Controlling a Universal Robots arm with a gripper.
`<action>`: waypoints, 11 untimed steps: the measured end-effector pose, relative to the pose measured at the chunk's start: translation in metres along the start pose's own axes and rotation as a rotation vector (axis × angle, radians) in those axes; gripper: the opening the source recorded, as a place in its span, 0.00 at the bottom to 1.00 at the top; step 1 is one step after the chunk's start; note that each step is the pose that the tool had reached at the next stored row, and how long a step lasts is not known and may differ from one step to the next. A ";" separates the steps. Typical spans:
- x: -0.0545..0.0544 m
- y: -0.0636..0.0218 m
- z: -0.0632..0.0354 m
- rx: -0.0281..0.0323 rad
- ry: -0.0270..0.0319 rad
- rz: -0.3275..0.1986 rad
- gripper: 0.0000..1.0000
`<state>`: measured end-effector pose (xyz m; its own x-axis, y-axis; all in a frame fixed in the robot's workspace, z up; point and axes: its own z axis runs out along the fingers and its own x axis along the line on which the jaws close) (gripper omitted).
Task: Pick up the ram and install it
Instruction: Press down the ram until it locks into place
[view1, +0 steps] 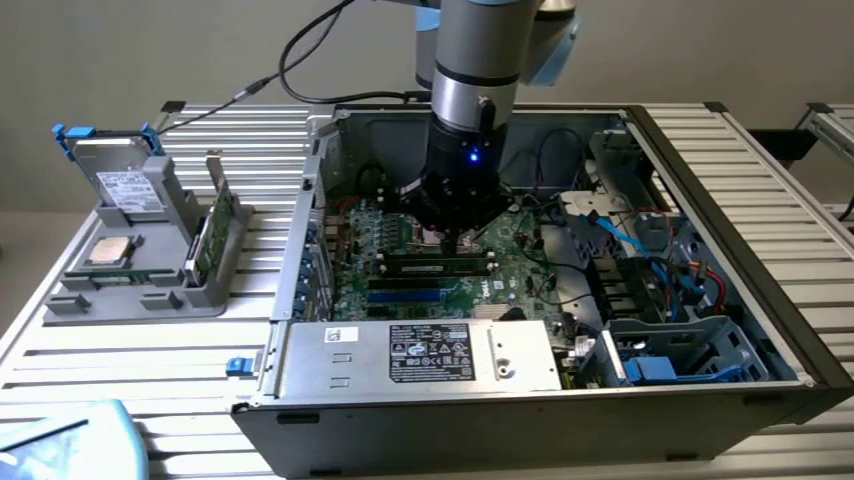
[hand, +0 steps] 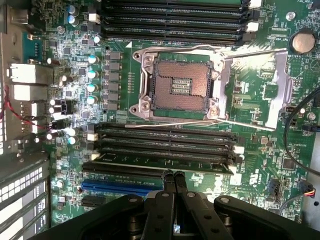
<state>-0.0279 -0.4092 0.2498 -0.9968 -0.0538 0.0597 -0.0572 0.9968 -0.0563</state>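
The ram (view1: 430, 266) is a long dark green stick that sits in a slot on the motherboard (view1: 514, 235), inside the open computer case. In the wrist view the ram (hand: 150, 159) lies along the slot nearest my fingers, between white end latches. My gripper (view1: 461, 240) hangs straight down over the board, just above the middle of that stick. Its fingertips (hand: 168, 176) are pressed together with nothing between them, and the gripper (hand: 173, 174) stands right beside the stick's long edge. I cannot tell whether the tips touch it.
An empty CPU socket (hand: 180, 87) lies beyond the slots. The power supply (view1: 427, 352) fills the case's front left, and blue cables (view1: 654, 250) crowd the exterior view's right. A grey holder (view1: 80, 300) outside the case carries a silver drive (view1: 127, 190), a CPU (view1: 110, 250) and another green stick (view1: 220, 220).
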 end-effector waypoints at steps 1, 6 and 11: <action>0.001 -0.0013 -0.0005 -0.0025 -0.0005 0.000 0.10; 0.005 -0.0042 -0.0004 -0.0095 -0.0022 -0.001 0.10; 0.005 -0.0042 -0.0004 -0.0095 -0.0022 -0.001 0.10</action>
